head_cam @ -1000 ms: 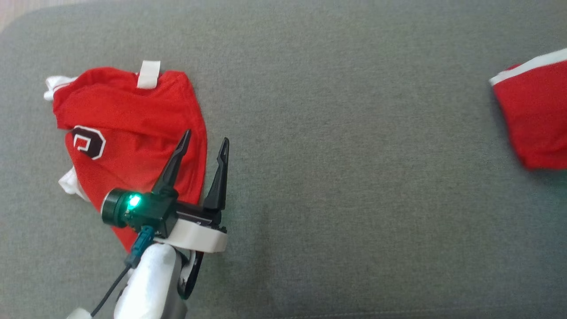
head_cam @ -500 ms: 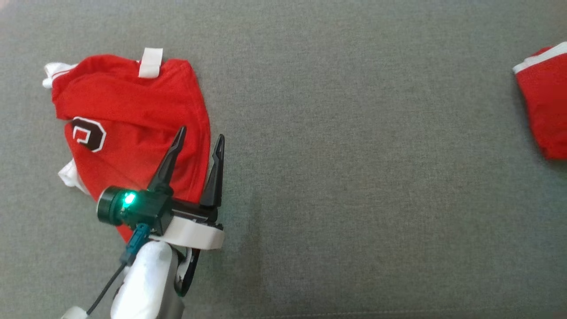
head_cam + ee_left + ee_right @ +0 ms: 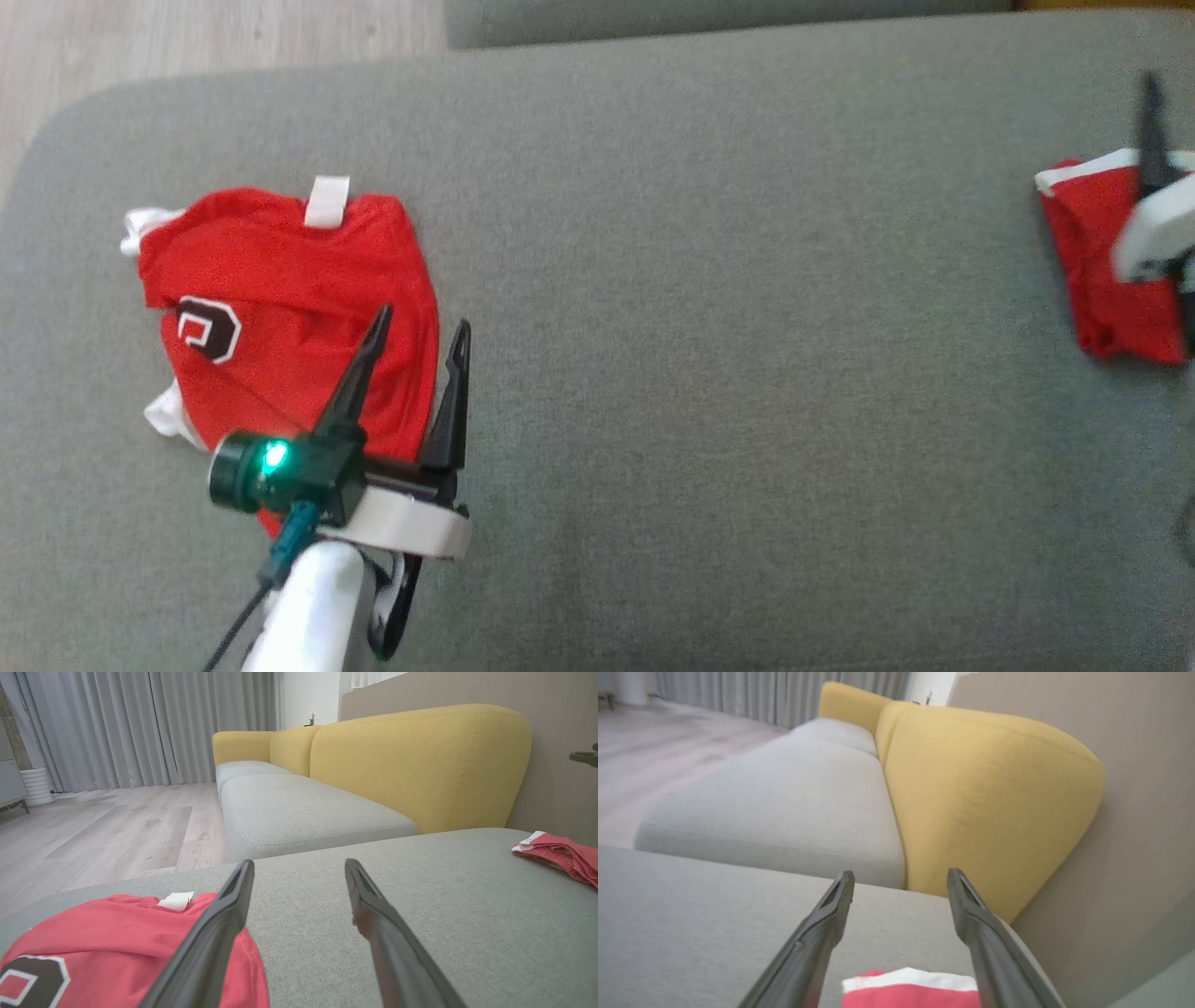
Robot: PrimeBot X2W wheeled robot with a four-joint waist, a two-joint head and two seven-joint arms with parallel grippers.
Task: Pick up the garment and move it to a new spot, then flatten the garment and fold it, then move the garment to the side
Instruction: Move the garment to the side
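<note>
Our right hand (image 3: 900, 875) hung with fingers spread wide, gripping nothing, right above the folded garment (image 3: 1088, 252), a compact red bundle with white trim at the far right of the grey cushion (image 3: 747, 373). We judged the move-aside step as good as done. Over on the left, our left hand (image 3: 422, 317) hovered open too, above the right edge of the crumpled garment (image 3: 280, 280): thin red jersey in soft folds, dark octagonal logo (image 3: 207, 329), white tab (image 3: 327, 201). Next, we reckoned, came a low pinch on that limp edge against the coarse weave.
</note>
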